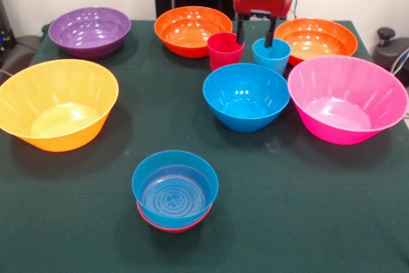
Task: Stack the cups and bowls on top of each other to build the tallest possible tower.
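My gripper (255, 34) hangs open at the table's far side, above the gap between the red cup (223, 50) and the light blue cup (273, 57). One finger (241, 31) is by the red cup's rim and the other is over the blue cup's mouth. Both cups stand upright, side by side. A mid-sized blue bowl (246, 96) sits just in front of them. At the front, a small blue bowl (174, 187) is nested in a small red bowl (171, 225), of which only the lower edge shows.
A purple bowl (89, 30) is at the far left. One orange bowl (190, 29) is behind the red cup and another (317, 38) behind the blue cup. A large yellow-orange bowl (57, 103) is at the left and a large pink bowl (346, 97) at the right.
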Available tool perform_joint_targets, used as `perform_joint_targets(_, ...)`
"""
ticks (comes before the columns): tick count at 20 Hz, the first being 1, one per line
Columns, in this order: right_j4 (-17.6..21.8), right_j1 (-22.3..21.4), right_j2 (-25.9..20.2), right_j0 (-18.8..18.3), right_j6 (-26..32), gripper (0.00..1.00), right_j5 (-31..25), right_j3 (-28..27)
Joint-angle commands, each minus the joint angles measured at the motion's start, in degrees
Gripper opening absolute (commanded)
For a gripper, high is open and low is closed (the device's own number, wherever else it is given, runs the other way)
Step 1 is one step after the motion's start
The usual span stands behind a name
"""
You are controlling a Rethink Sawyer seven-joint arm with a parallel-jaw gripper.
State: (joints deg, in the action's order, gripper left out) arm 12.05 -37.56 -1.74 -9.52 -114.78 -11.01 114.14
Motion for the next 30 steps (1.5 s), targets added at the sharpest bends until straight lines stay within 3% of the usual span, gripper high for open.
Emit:
perform_joint_targets(1,3.76,5.12,-1.76,1.09,-4.72,1.0,4.93,1.73)
perform_joint_targets(16,2.69,4.66,-2.01,1.16,-4.37,1.0,4.49,2.72)
perform_joint_targets(25,1.9,2.18,-1.07,2.71,-5.18,1.0,3.27,4.69)
perform_joint_targets(30,3.04,2.58,0.08,3.44,-5.83,1.0,6.71,6.8)
